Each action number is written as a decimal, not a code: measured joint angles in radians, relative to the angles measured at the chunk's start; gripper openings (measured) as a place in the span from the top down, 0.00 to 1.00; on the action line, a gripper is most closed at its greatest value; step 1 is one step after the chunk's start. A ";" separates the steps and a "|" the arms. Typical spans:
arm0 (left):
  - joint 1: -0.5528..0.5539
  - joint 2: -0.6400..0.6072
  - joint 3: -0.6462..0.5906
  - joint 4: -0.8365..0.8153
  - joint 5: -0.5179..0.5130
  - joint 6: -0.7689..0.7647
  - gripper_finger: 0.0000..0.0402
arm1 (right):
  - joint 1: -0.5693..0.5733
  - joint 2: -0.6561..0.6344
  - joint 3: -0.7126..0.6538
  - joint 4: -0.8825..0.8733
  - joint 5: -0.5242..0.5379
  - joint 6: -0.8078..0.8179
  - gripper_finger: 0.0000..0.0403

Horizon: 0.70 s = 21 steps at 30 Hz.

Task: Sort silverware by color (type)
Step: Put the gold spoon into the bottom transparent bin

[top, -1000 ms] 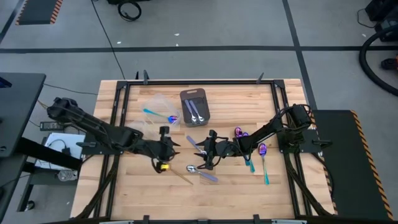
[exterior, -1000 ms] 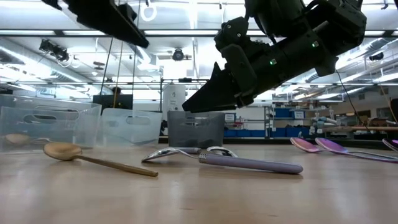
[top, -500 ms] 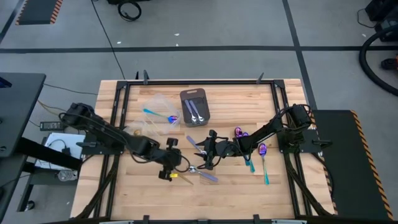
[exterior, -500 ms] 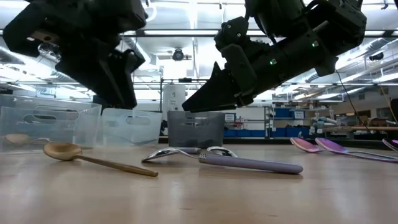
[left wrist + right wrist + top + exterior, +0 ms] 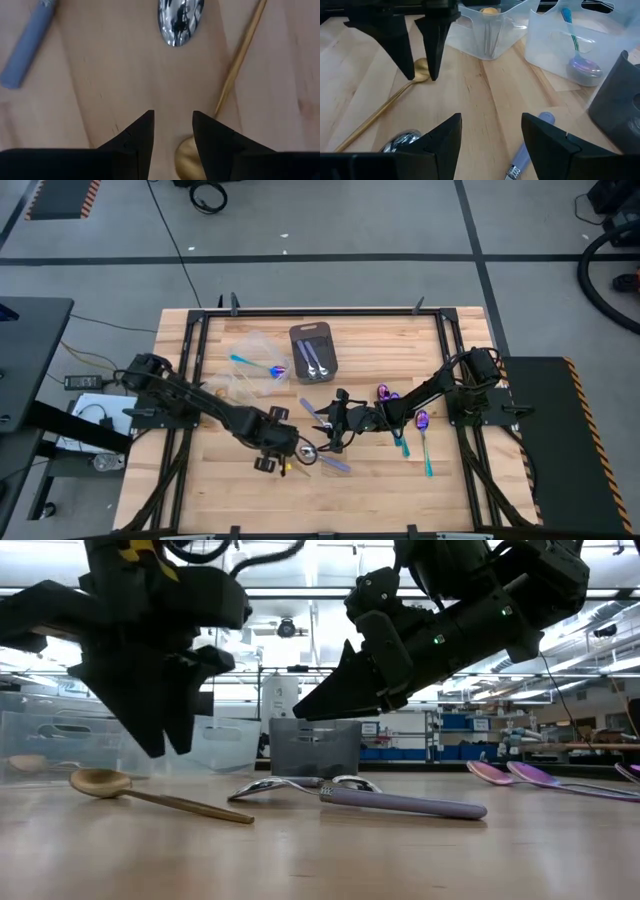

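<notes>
Gold spoon (image 5: 150, 796) under open left claw (image 5: 160, 745), silver spoon (image 5: 300, 787) beside

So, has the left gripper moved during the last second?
Yes. The left gripper has come down toward the table, now open above the gold spoon.

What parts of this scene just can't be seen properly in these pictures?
- Gold spoon: in the left wrist view, its bowl sits half behind a finger of the left end effector.
- Silver spoon: same view, the picture's edge cuts off its handle.
- Grey tray: in the low view its contents sit behind its wall.
- Tub: from the low view, its spoon is hard to make out.
</notes>
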 joint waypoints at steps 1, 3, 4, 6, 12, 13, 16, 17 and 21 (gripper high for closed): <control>0.004 0.000 0.001 -0.009 0.016 -0.008 0.65 | 0.000 0.000 0.000 0.000 0.000 0.000 0.47; 0.013 0.000 0.001 -0.015 0.047 -0.024 0.65 | 0.000 0.000 0.000 0.000 0.000 0.000 0.47; 0.015 0.000 0.001 -0.015 0.050 -0.026 0.65 | 0.000 0.000 0.000 0.000 0.000 0.000 0.47; 0.015 -0.001 0.001 -0.018 0.052 -0.027 0.65 | 0.000 0.000 0.000 0.000 0.000 0.000 0.47; 0.011 -0.002 0.001 -0.087 0.057 0.019 0.65 | 0.000 0.000 0.000 0.000 0.000 0.000 0.47; 0.011 -0.002 0.001 -0.100 0.058 0.021 0.65 | 0.000 0.000 0.000 0.000 0.000 0.000 0.47; 0.012 -0.002 0.001 -0.112 0.081 0.020 0.65 | 0.000 0.000 0.000 -0.001 0.000 0.000 0.47; 0.011 -0.002 0.001 -0.111 0.093 0.018 0.65 | 0.000 0.000 0.000 0.000 0.000 0.000 0.47; -0.001 -0.002 0.001 -0.113 0.104 0.002 0.65 | 0.000 0.000 0.000 0.000 0.000 0.000 0.47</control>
